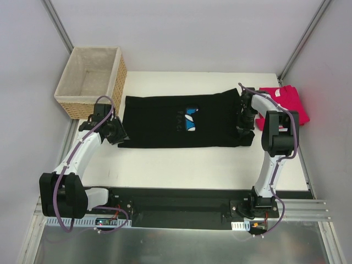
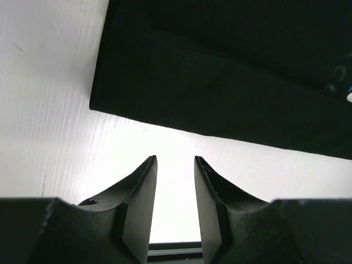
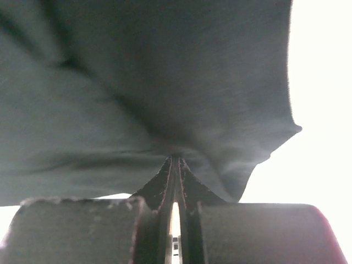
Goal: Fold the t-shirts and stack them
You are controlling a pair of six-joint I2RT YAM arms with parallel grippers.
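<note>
The black t-shirt (image 1: pixel 159 124) with a blue and white print (image 1: pixel 190 119) lies flat and long across the middle of the table. My right gripper (image 1: pixel 242 131) is at its right end, shut on a pinch of the black cloth (image 3: pixel 137 82), which bunches at the fingertips (image 3: pixel 176 160). My left gripper (image 1: pixel 121 138) hovers by the shirt's near left corner. In the left wrist view its jaws (image 2: pixel 175 160) stand open over bare table, just short of the shirt's edge (image 2: pixel 220 88). The pinkish-red t-shirt (image 1: pixel 284 102) lies folded at the far right.
A wicker basket (image 1: pixel 91 77) with pale lining stands at the far left corner, close to the left arm. White tabletop (image 1: pixel 192 165) shows between the black shirt and the arm bases. Grey walls close in both sides.
</note>
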